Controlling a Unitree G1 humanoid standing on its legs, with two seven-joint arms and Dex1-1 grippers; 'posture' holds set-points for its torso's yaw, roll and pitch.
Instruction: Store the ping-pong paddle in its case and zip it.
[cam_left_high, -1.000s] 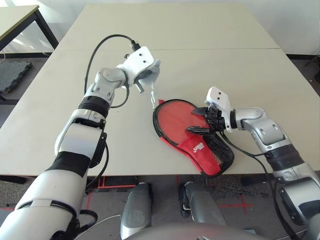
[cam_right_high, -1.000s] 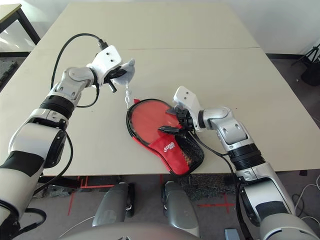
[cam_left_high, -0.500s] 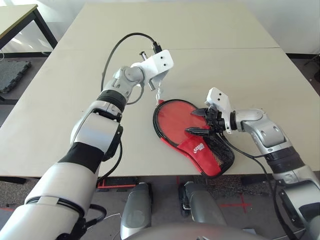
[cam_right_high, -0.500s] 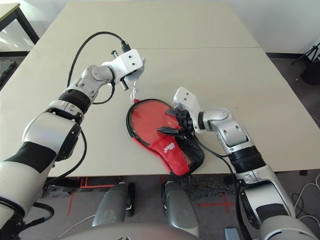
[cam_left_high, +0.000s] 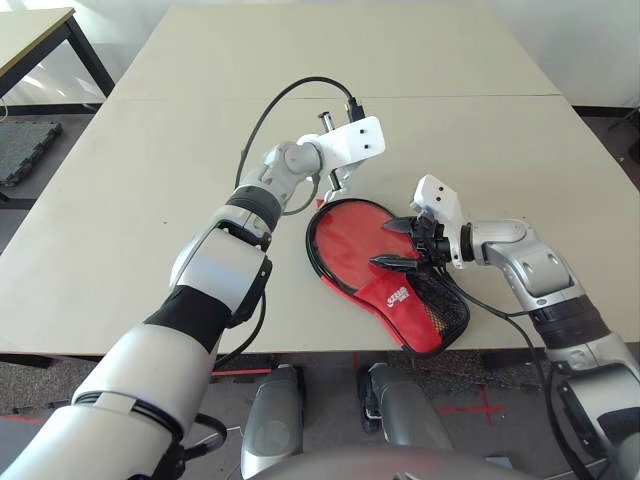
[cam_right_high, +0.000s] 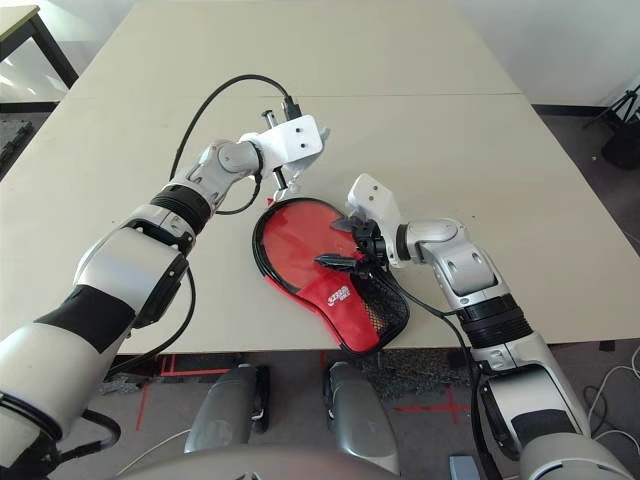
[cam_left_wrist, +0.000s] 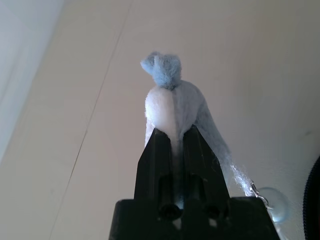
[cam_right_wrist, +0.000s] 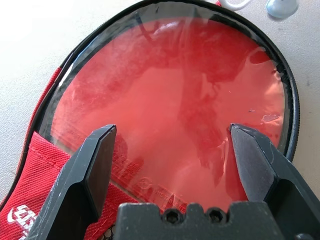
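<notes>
beige table (cam_left_high: 150, 150) with the case (cam_left_high: 395, 300) lying open near the front edge, and the ping-pong paddle (cam_left_high: 350, 235) already sits inside it, red face up. left gripper (cam_left_wrist: 173, 131) is pressed shut on a fluffy pale pull tag (cam_left_wrist: 172, 97) hanging off the zipper at the round end of the case. right gripper (cam_right_wrist: 172, 150) rests spread wide on the case over the paddle face, gripping nothing. risk as i see it — only the open right fingers pin the case down, so a pull on that tag could just drag the whole thing across the table instead of running the zipper. the soft tag could also slip out of the pinch.
</notes>
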